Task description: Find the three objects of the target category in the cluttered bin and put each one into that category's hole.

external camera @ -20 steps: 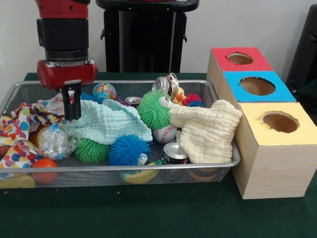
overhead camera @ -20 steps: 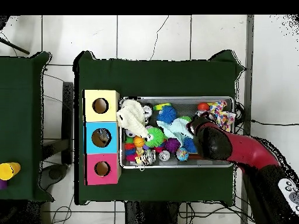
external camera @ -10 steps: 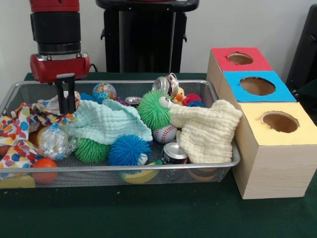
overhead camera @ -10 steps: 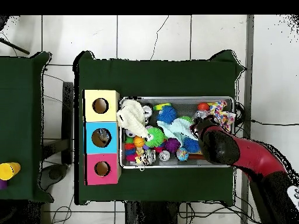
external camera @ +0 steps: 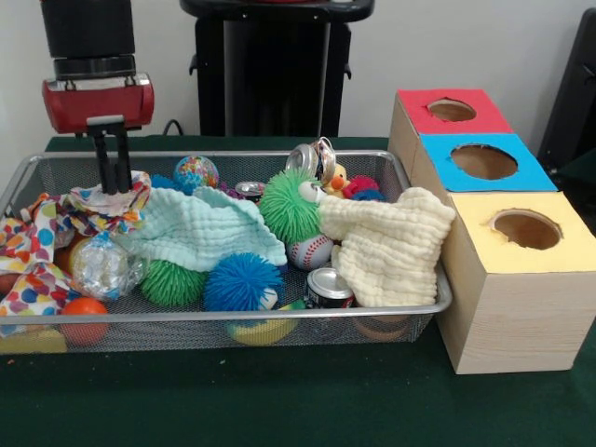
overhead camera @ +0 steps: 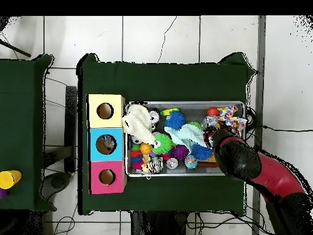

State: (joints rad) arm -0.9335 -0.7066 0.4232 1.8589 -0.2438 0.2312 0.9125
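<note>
My gripper (external camera: 115,188) hangs over the left end of the wire bin (external camera: 279,315), fingers pressed together on a raised fold of the colourful patterned cloth (external camera: 98,200). That cloth trails down to the bin's left edge. From above, the arm covers the gripper (overhead camera: 215,132) beside the cloth (overhead camera: 232,117). A mint cloth (external camera: 200,228) and a cream cloth (external camera: 386,244) lie over the toys. Three boxes with holes stand right of the bin: red (external camera: 452,110), blue (external camera: 484,161), yellow (external camera: 526,228).
The bin holds a green spiky ball (external camera: 289,205), a blue spiky ball (external camera: 242,282), a baseball (external camera: 311,251), a crinkled clear ball (external camera: 100,267), an orange ball (external camera: 84,317), a globe ball (external camera: 196,172), and cans (external camera: 328,287) (external camera: 312,158).
The gripper has risen and shifted slightly left, away from the mint cloth, and the patterned cloth's fold has stayed where it was.
</note>
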